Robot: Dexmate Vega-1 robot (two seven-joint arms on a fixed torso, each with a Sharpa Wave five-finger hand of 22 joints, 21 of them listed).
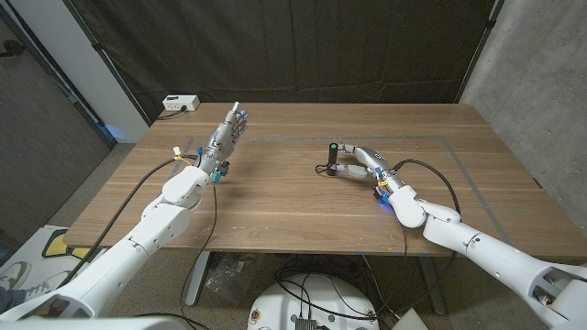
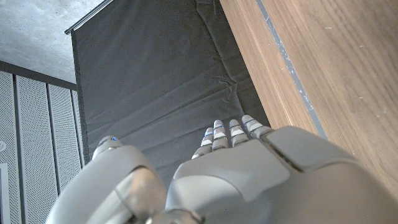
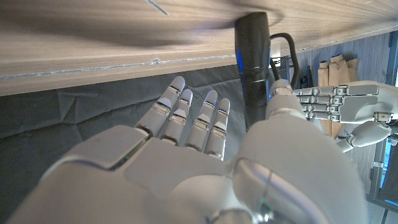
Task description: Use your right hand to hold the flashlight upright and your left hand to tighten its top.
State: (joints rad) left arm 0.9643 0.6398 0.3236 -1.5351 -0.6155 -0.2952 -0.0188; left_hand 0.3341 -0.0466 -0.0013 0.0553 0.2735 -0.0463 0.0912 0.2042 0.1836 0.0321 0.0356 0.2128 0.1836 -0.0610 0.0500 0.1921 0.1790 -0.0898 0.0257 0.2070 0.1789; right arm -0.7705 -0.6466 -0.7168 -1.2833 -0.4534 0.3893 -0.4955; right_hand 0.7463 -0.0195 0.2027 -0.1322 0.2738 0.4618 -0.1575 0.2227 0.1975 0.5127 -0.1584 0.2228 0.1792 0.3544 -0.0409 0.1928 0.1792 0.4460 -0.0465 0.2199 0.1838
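Both hands open, holding nothing.
Flashlight (image 1: 331,157) upright, touching right hand's (image 1: 360,161) thumb; left hand (image 1: 226,133) well apart.

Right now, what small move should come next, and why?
Probably close the right hand firmly around the flashlight: it stands upright by the thumb with the fingers still spread, and the left hand waits far off, open.

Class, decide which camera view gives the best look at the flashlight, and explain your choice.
The right wrist view: the flashlight shows close up, its dark barrel beside the right hand. The head view shows it small but upright on the table. The left wrist view looks along the left hand toward a dark curtain.
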